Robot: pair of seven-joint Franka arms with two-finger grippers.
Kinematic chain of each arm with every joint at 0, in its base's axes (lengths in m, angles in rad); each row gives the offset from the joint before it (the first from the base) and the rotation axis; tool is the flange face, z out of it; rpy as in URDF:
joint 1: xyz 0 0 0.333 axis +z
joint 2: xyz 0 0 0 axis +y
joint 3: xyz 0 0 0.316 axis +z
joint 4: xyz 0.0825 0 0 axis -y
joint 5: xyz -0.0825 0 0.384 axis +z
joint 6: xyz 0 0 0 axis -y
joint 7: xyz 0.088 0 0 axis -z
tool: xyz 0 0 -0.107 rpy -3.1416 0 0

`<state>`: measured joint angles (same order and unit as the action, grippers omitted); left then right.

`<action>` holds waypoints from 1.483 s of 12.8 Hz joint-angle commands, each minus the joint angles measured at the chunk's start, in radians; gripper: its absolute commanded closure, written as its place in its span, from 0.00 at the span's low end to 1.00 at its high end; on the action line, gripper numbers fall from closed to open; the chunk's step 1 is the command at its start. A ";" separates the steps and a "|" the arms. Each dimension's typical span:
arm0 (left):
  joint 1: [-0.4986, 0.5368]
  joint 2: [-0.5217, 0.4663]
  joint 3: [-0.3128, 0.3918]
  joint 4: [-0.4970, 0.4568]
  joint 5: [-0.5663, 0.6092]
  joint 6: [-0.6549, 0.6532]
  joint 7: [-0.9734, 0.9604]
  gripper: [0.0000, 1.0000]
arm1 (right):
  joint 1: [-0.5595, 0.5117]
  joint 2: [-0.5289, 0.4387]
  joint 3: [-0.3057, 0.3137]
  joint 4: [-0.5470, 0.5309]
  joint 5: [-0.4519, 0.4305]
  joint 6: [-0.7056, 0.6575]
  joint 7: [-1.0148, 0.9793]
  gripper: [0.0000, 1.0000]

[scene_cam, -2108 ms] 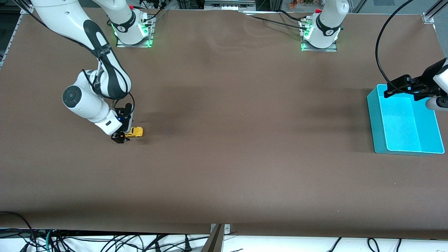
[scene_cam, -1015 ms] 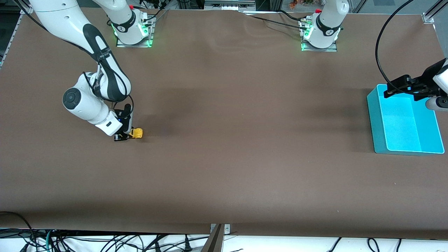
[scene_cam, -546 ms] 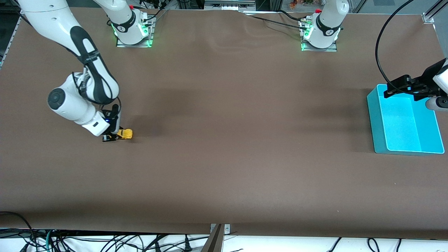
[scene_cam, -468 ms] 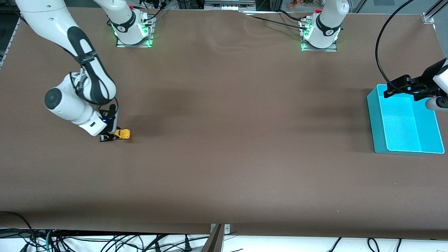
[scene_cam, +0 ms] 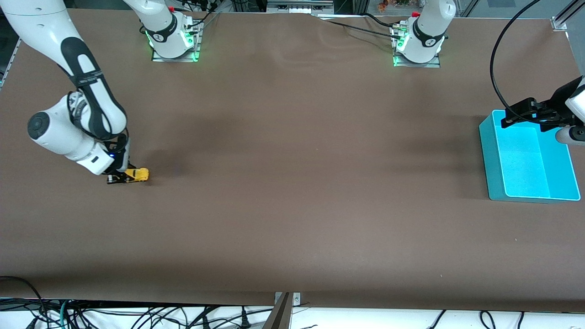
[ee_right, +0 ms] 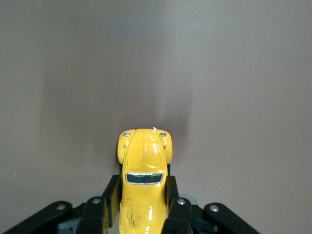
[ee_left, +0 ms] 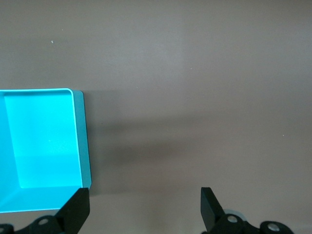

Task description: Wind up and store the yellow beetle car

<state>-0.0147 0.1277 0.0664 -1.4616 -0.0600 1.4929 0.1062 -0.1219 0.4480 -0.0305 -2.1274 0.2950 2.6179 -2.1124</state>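
Table [scene_cam: 292, 183]: brown cover reaching from the arm bases down to the edge nearest the front camera; cables hang below that edge.
Open room: the whole middle stretch between car and bin is bare brown surface, and so is the wide band nearer the front camera.
Bin [scene_cam: 491, 155]: turquoise, open-topped, at the left arm's end of the table, close to that end's edge; its inside shows bare in the left wrist view [ee_left: 78, 146].
Car [scene_cam: 137, 174]: yellow, low at the table at the right arm's end, well apart from the bin; whether its wheels touch the cover cannot be told. Bare table runs on toward that end's edge, past the right arm.
Car and claw: in the right wrist view the car [ee_right: 144, 180] sits between the two black fingers [ee_right: 109, 195], its rounded nose sticking out past the fingertips and pointing toward the left arm's end.
Right gripper [scene_cam: 119, 177]: closed on the car's sides, gripping its rear half; arm bent low over that end of the table.
Left gripper [scene_cam: 507, 119]: waits above the bin's rim nearest the bases, fingers [ee_left: 78, 207] spread wide with nothing between them; the table beside the bin shows below [ee_left: 195, 97].
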 commanded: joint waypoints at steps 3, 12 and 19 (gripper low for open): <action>0.004 0.009 -0.004 0.020 0.017 -0.002 0.020 0.00 | -0.053 0.057 0.006 0.004 0.016 -0.018 -0.080 1.00; 0.004 0.009 -0.004 0.021 0.017 -0.002 0.020 0.00 | -0.051 0.064 0.052 0.078 0.038 -0.077 -0.051 0.35; 0.004 0.010 -0.005 0.021 0.016 -0.002 0.020 0.00 | -0.050 -0.004 0.098 0.204 0.023 -0.268 -0.041 0.21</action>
<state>-0.0147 0.1278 0.0664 -1.4616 -0.0600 1.4929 0.1062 -0.1559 0.4849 0.0553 -1.9300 0.3142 2.4079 -2.1560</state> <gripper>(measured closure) 0.000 0.211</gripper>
